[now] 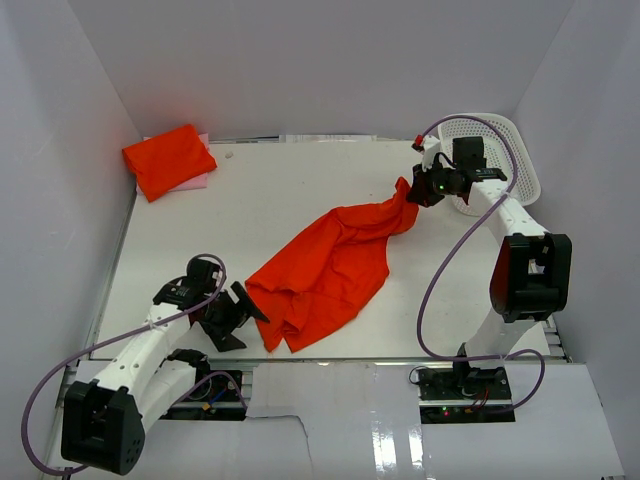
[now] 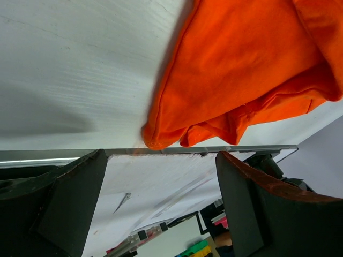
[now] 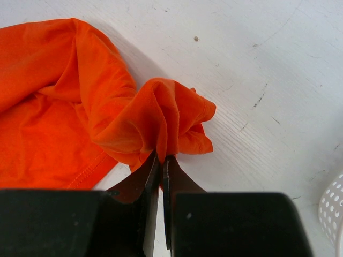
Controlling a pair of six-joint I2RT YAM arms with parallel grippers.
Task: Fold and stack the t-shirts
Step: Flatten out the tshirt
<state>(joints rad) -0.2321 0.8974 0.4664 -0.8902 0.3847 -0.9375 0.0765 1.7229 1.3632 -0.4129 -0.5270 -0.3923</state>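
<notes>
An unfolded orange t-shirt (image 1: 330, 268) lies crumpled across the middle of the white table, stretched toward the back right. My right gripper (image 1: 418, 190) is shut on its far right corner (image 3: 166, 120) and holds the bunched cloth a little above the table. My left gripper (image 1: 240, 310) is open and empty, low at the near table edge, just left of the shirt's near left corner (image 2: 161, 136). A folded orange t-shirt (image 1: 168, 159) lies at the back left on a pink one (image 1: 196, 182).
A white perforated basket (image 1: 500, 160) stands at the back right beside my right arm; its rim shows in the right wrist view (image 3: 332, 206). White walls enclose the table on three sides. The near table edge (image 2: 187, 151) runs just under my left gripper.
</notes>
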